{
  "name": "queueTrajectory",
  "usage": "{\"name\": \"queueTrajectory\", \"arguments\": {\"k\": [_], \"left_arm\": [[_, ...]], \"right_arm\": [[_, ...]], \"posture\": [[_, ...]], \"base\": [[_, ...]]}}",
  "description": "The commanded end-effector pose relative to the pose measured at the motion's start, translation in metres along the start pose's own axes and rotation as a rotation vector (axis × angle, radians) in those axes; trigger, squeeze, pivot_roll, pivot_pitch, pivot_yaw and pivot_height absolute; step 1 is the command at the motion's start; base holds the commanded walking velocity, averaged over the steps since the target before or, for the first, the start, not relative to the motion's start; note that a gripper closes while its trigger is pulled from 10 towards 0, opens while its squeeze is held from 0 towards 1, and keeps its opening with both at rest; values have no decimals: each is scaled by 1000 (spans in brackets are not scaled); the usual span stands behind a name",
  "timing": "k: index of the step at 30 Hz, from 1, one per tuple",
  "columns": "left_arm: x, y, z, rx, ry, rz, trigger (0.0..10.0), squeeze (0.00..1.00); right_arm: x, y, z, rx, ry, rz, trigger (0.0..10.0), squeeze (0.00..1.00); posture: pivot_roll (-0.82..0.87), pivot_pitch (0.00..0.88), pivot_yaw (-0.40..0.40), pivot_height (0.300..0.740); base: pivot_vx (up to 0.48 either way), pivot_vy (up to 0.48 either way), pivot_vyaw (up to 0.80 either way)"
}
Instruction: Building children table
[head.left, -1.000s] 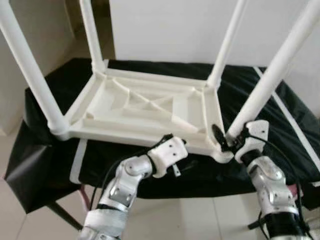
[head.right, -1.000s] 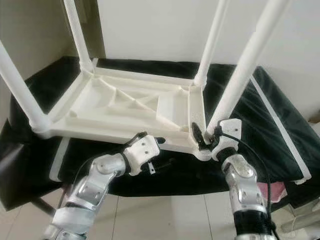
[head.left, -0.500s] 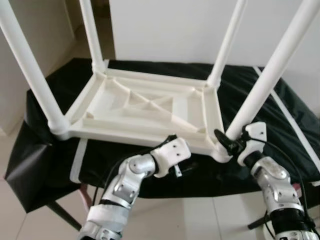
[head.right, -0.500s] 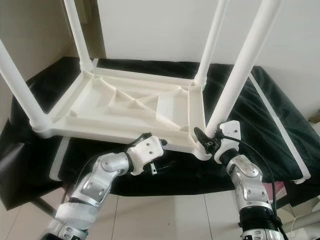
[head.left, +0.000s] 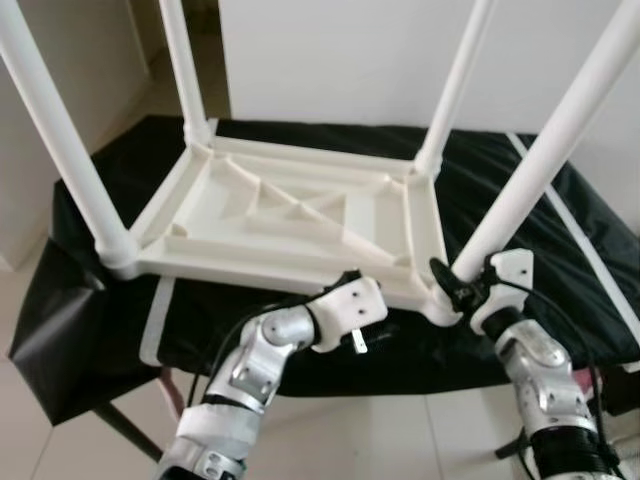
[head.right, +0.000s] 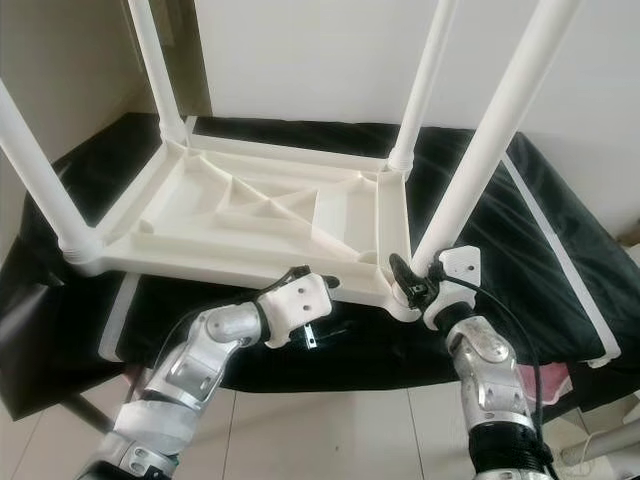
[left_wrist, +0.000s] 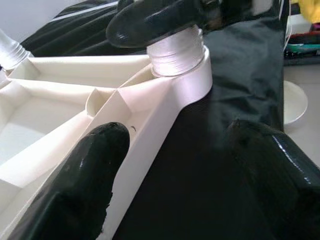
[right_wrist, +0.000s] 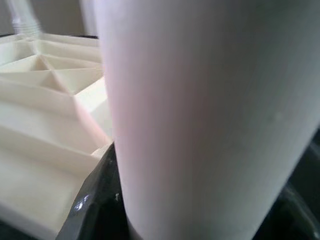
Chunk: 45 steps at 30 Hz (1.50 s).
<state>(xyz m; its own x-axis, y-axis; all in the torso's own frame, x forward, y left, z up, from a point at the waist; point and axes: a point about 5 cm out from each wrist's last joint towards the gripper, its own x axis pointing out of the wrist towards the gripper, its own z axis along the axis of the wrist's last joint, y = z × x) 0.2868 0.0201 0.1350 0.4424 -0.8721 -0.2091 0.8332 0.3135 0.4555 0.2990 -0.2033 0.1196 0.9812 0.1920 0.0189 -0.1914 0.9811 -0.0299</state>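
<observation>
since a second ago the left gripper (head.left: 352, 285) has barely moved, shifting slightly to the right along the table (head.left: 290, 215) frame's near edge, and the right gripper (head.left: 450, 283) has dropped slightly down the leg (head.left: 530, 185) toward its socket. the right gripper's black fingers (head.right: 404, 276) sit on either side of that near right leg, just above the corner socket (left_wrist: 187, 75), apparently clamped on it, though the wrist picture is too close to be sure. the left gripper is wide open, one finger (left_wrist: 82, 185) touching the frame's rim, the other (left_wrist: 277, 172) over the black cloth (head.left: 480, 190). the upturned table lies on that cloth, four legs pointing up.
</observation>
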Motion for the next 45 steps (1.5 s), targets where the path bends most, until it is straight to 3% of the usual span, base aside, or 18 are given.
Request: {"name": "queueTrajectory", "arguments": {"k": [1,2,6,8,10,12,13,15,20,33,34,38,45], "left_arm": [[0,4,1,-61,-13,158,10000,0],[-1,3,0,-85,-17,143,10000,0],[-2,3,-2,-125,-14,131,10000,0],[-5,4,-2,-132,-27,132,10000,0],[-5,4,-2,-132,-27,132,10000,0],[-6,2,-3,-134,-29,129,10000,0],[-6,2,-3,-134,-29,129,10000,0],[-5,1,-3,-138,-31,132,10000,0],[-5,-1,0,-150,-41,135,10000,0],[-1,5,4,-135,-38,162,10000,0],[-1,4,3,-125,-31,147,10000,0],[-1,3,1,-101,-10,120,10000,0],[3,15,6,-97,-16,132,10000,0]], "right_arm": [[-8,2,-28,27,157,-105,10000,0],[-10,5,-32,34,179,-177,10000,0],[-13,9,-36,49,196,-261,10000,0],[-16,13,-39,68,199,-379,10000,0],[-16,13,-39,68,199,-379,10000,0],[-22,15,-41,110,201,-576,10000,0],[-22,15,-41,110,201,-576,10000,0],[-26,18,-42,154,203,-722,10000,0],[-26,24,-42,183,212,-758,10000,0],[-19,39,-31,182,159,-681,10000,0],[-18,40,-29,183,144,-669,10000,1000],[-17,41,-25,189,114,-645,10000,1000],[-16,35,-12,134,25,-575,10000,1000]], "posture": [[-32,13,-46,740],[-30,14,-47,740],[-26,15,-46,740],[-22,18,-46,740],[-22,18,-46,740],[-19,21,-48,740],[-19,21,-48,740],[-20,23,-49,740],[-20,22,-50,740],[-23,10,-48,740],[-21,8,-49,740],[-19,9,-49,740],[-24,8,-47,740]], "base": [[0,0,0],[0,0,0],[0,0,0],[0,0,0],[0,0,0],[0,0,0],[0,0,0],[0,0,0],[0,0,0],[0,0,0],[0,0,0],[0,0,0],[0,0,0]]}}
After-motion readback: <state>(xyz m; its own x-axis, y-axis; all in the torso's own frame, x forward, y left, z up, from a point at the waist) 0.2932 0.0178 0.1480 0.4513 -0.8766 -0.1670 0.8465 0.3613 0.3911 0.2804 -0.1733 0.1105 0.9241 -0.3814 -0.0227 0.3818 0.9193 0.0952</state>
